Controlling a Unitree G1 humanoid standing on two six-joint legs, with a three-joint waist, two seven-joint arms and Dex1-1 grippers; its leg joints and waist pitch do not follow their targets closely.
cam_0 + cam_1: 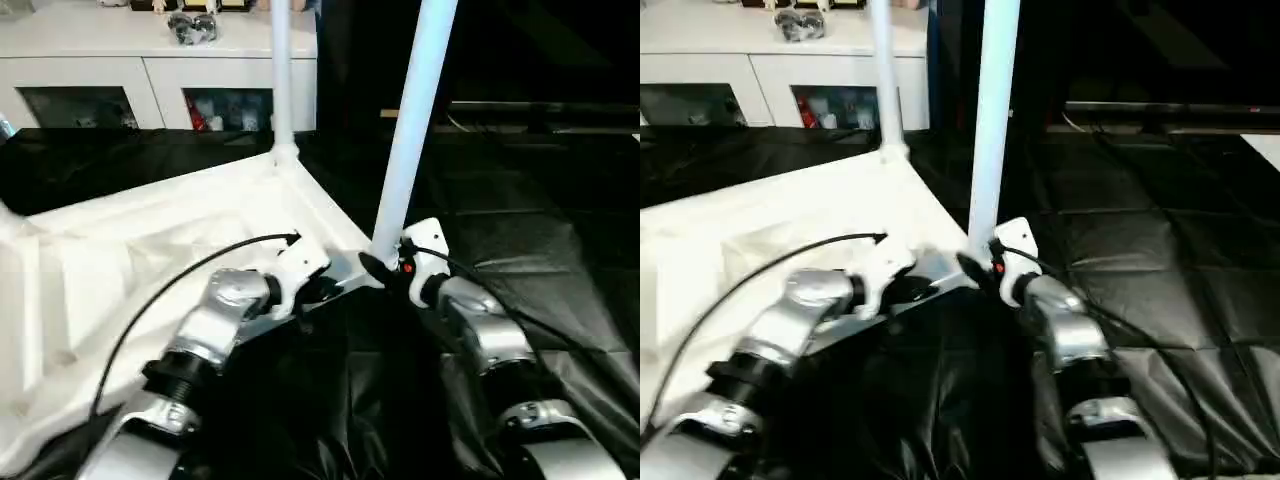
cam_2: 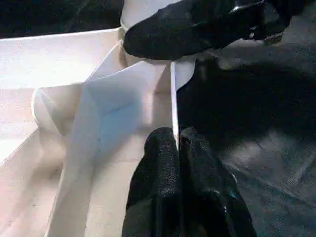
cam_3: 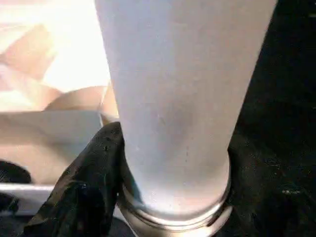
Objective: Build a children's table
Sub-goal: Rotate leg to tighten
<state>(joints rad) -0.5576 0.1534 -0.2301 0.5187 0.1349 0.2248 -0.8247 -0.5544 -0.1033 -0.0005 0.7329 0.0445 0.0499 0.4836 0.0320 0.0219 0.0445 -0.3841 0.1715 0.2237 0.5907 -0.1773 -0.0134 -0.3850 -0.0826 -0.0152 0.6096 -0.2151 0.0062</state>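
The tabletop is seen as white moulded plastic, smooth and faintly glossy, with thin ribs and walls on its underside. The near leg is formed as a smooth white tube with a satin sheen; a shinier ringed band is shown at its base. The floor covering appears as black sheeting, creased and glossy. The forearms are cased in brushed silver metal. The fingers are coated in black, finely textured rubbery material.

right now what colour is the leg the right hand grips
White, clearest in the left eye view: leg.
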